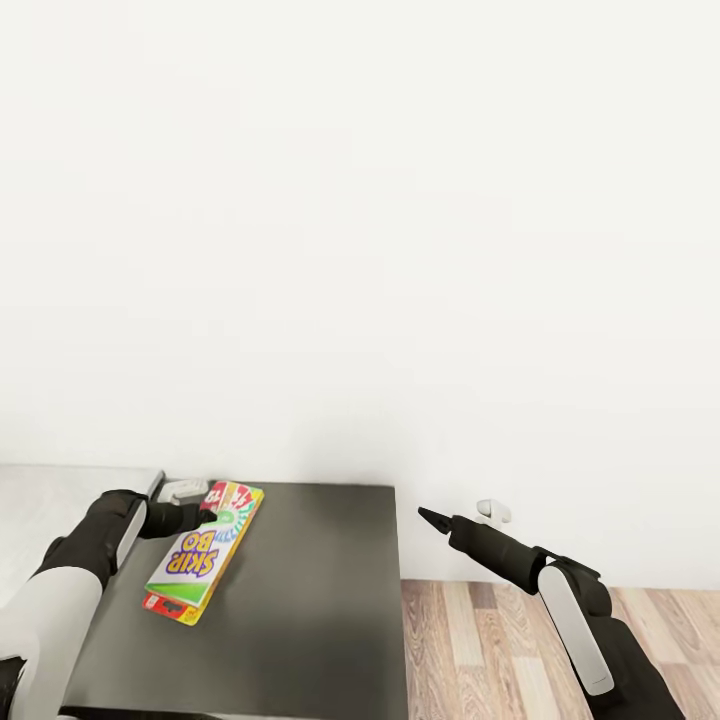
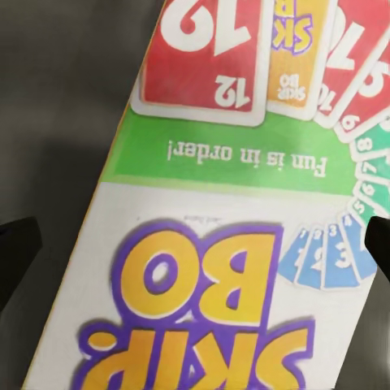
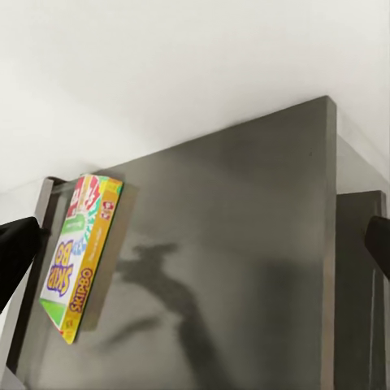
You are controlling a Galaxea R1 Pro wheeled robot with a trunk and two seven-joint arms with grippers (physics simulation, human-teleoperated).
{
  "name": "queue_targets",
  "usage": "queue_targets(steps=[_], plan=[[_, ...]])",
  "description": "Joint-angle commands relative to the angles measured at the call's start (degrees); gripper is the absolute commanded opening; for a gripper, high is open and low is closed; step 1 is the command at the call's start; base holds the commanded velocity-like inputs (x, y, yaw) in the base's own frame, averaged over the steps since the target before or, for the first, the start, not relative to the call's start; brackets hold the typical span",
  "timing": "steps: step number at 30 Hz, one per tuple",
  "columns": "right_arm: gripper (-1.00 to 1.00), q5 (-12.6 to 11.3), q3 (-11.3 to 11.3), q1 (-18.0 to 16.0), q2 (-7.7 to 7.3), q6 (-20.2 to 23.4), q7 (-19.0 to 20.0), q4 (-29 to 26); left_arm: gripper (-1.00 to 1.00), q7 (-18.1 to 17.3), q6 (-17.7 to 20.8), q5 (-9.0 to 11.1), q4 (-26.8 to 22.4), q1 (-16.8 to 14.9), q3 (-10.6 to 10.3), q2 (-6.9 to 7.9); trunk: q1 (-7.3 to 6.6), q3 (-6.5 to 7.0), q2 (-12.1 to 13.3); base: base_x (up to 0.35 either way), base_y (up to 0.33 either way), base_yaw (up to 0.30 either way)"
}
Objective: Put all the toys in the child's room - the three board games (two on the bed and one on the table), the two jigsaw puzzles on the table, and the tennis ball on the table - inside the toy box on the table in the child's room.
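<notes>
Skip-Bo board game, a thin flat rectangular box with a white, green and red printed cover (image 1: 205, 553), sits nearest the head camera, over a dark grey flat surface (image 1: 310, 610); box is tilted, its red-card end toward the wall, yellow edge with red lettering visible in the right wrist view (image 3: 77, 252). Whether the box rests on the dark surface or hangs just above it, I cannot tell; a faint shadow lies beside it. Cover detail from the left wrist view (image 2: 219, 236): purple-outlined yellow title, green band reading "Fun is in order!", red number cards and a fan of blue and green cards. Left gripper (image 1: 208, 516) is at the box's far end; black fingertips (image 2: 16, 252) show at both edges of the left wrist view with the box between them, spread wide; contact with the box not discernible. Right gripper (image 1: 428, 516) is held out past the dark surface's right edge, over the wood-plank floor (image 1: 500, 640), well apart from the box; its dark tips sit at opposite edges of the right wrist view, so spread with nothing between them. Plain white wall (image 1: 360, 250) behind; pale grey surface (image 1: 50, 500) at far left.
</notes>
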Motion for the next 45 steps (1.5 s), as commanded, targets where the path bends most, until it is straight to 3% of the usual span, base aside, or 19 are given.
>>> queue_targets(steps=[1, 35, 45], plan=[[1.0, -0.1, -0.1, 0.0, 0.0, 0.3, 0.2, 0.0, 1.0, -0.5, 0.2, -0.8, -0.1, -0.1, 0.3, -0.07, 0.03, -0.21, -0.1, 0.0, 0.0, 0.0], [1.0, -0.1, -0.1, 0.0, -0.01, 0.4, 0.2, -0.2, 1.0, -0.5, 0.1, -1.3, -0.1, -0.1, 0.2, -0.29, 0.03, -3.4, -0.1, 0.0, 0.0, 0.0], [1.0, -0.1, -0.1, 0.0, 0.1, 0.3, 0.2, 0.0, 1.0, -0.5, 0.1, -1.3, -0.1, -0.1, 0.2, -0.29, 0.03, -3.61, -0.1, 0.0, 0.0, 0.0]])
